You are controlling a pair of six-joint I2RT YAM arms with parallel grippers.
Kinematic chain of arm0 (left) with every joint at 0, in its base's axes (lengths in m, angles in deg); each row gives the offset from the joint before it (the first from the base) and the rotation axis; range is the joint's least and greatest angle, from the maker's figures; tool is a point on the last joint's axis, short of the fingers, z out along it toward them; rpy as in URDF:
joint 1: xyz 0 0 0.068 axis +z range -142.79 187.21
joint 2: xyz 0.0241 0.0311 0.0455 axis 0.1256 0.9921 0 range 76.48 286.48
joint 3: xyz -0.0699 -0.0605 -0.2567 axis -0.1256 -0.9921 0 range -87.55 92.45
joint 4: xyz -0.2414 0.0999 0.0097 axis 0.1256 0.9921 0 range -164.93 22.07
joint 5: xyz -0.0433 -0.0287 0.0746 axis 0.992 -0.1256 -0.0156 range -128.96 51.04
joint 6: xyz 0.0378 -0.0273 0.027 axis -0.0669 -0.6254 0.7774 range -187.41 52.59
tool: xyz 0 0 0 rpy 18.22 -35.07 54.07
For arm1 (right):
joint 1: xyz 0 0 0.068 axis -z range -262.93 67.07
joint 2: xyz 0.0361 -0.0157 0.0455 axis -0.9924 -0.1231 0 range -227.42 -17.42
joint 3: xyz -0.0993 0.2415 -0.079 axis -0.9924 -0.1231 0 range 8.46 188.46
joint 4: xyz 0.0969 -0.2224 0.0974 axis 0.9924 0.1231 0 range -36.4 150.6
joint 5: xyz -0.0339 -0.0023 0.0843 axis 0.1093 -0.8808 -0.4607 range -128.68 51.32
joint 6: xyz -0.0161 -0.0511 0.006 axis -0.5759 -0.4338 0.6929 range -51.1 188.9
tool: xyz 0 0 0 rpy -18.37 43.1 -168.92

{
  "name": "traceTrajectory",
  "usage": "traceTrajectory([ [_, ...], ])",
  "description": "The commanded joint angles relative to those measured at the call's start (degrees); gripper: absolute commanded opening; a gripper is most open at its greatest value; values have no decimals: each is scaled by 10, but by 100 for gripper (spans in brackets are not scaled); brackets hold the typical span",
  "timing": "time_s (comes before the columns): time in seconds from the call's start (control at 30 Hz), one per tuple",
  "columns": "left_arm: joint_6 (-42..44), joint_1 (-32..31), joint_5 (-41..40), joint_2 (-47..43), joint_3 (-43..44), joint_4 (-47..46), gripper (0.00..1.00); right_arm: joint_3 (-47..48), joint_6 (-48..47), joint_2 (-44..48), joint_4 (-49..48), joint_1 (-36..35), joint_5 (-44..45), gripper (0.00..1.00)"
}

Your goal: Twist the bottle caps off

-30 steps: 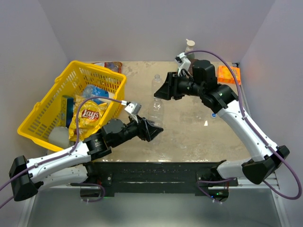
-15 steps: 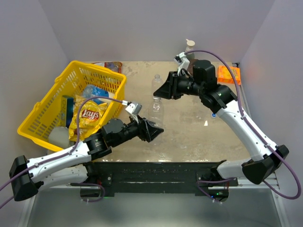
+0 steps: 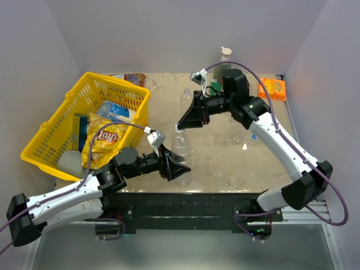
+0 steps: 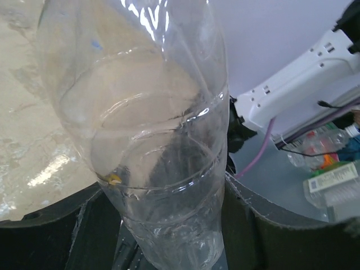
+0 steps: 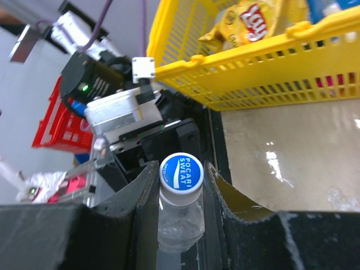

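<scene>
While the bottle (image 3: 181, 147) is held low down by the left gripper (image 3: 178, 165), its blue cap (image 5: 181, 172) is pinched by the right gripper (image 5: 181, 188). The clear body is squeezed between the two left fingers, as is seen in the left wrist view. The cap is pressed from both sides by the right ones. The bottle is found near the front edge of the table (image 3: 236, 157), between the two arms. Its bottom is held clear of the table.

The step in hand is judged to be the first turn of this cap. The grip is made, but the cap is seen sitting fully on the neck. Next, a twist of the right wrist is called for, while the bottle is kept from spinning by the left gripper. A firm hold is needed, because the cap is small and could slip, and the thin plastic could be squashed.

Room must be watched. The yellow basket (image 3: 67, 121) with the chip bag (image 3: 107, 136) is set just beside the left arm. A second clear bottle (image 3: 185, 98) is stood right behind the right gripper and could be knocked over. The green pump bottle (image 3: 225, 56) and the orange pack (image 3: 272, 88) are set at the back, well apart. Open table is seen to the right, where a loose cap could be put down.
</scene>
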Motion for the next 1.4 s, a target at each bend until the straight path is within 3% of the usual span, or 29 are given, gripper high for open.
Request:
traceTrajectory([
  [0.0, -9, 23, 76, -34, 12, -118, 36, 7, -59, -3, 45, -7, -142, 0],
  [0.17, -18, 40, 113, -27, 16, -116, 35, 14, -69, 3, 53, -7, -120, 0],
  [0.2, -15, 40, 105, -26, 18, -110, 35, 21, -69, 4, 55, -7, -106, 4],
  [0.3, -4, 40, 66, -22, 25, -71, 34, 35, -56, 16, 55, -7, -23, 29],
  [0.33, -1, 40, 53, -19, 28, -47, 34, 38, -43, 21, 50, -4, 2, 43],
  [0.43, 3, 40, -9, -7, 41, 7, 33, 44, -8, 40, 25, -2, 93, 60],
  [0.5, -4, 39, -53, 4, 56, 35, 33, 53, 20, 55, 22, -2, 202, 73],
  [0.57, -19, 32, -93, 26, 64, 80, 32, 51, 45, 68, 24, -9, 264, 73],
  [0.73, -27, 17, -100, 66, 77, 50, 31, 32, 77, 93, 33, -39, 429, 62],
  [0.97, -21, 17, -112, 88, 93, 39, 31, 51, 82, 60, 77, -84, 476, 52],
  [1.37, -25, 16, -110, 91, 94, 42, 30, 48, 79, 54, 67, -98, 482, 51],
])
